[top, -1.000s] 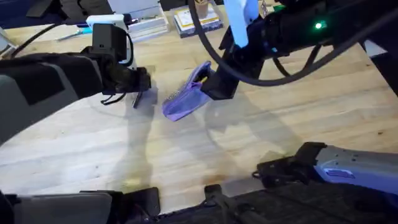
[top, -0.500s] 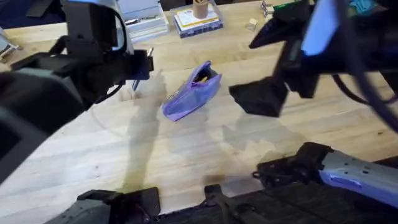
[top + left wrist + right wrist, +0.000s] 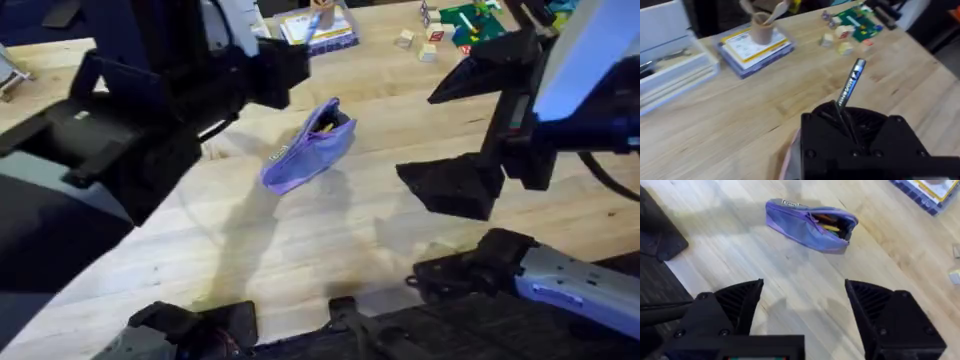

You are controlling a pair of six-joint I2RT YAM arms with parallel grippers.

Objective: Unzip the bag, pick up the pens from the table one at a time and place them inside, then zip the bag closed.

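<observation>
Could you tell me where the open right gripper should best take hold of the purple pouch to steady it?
Probably the closed end of the pouch, from above: it lies flat, and its other end gapes open with a yellow pen inside. Right gripper is open.

The bag (image 3: 308, 148) is showing lavender-purple — yellow glinting inside its mouth — the pen (image 3: 850, 84) dark blue with white lettering, the counter (image 3: 300, 240) pale wood-grained.
</observation>
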